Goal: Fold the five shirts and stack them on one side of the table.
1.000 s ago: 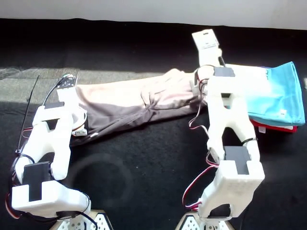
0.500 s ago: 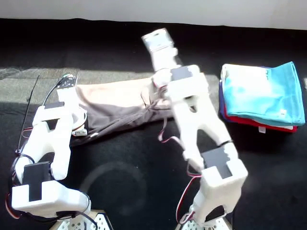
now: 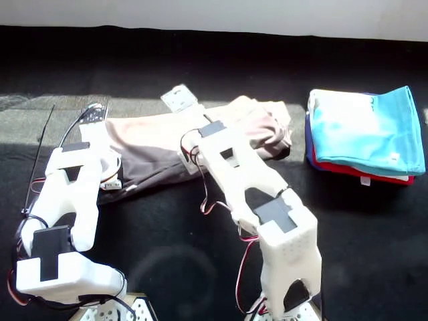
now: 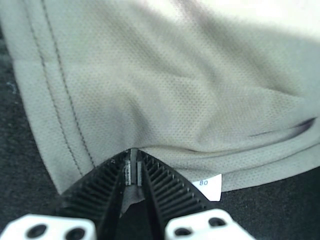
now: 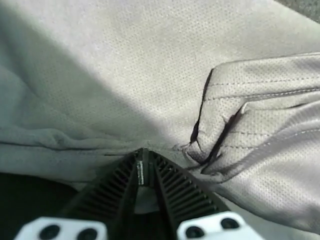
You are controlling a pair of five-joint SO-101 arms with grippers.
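- High view: beige shirt [image 3: 150, 137] lies stretched out across the middle of the table [image 3: 374, 227], half sunlit, half in shade. The stack [image 3: 368, 127] of folded shirts sits well apart at one side, turquoise on top, red under it.
- Left gripper [image 4: 132, 162]: clamped tight on the shirt's edge, just beside the double-stitched hem [image 4: 55, 100] and near a small white tag [image 4: 207, 184].
- Right gripper [image 5: 143, 162]: pinched closed on a soft fold mid-shirt, beside a bunched sleeve [image 5: 265, 135].
- Material: fine pinhole mesh knit, matte, thin. Seams are flat with parallel stitch lines.
- Handling, my read: light, limp, zero stiffness. It will sag and crease wherever it is unsupported, and drag on the dark cloth table cover.
- Grip advice: take hems or seams, where the doubled layers give the ribbed pads more bite. A single layer could slip or pull just one ply.
- Risk: the wrinkled sleeve may fold in crooked unless flattened.
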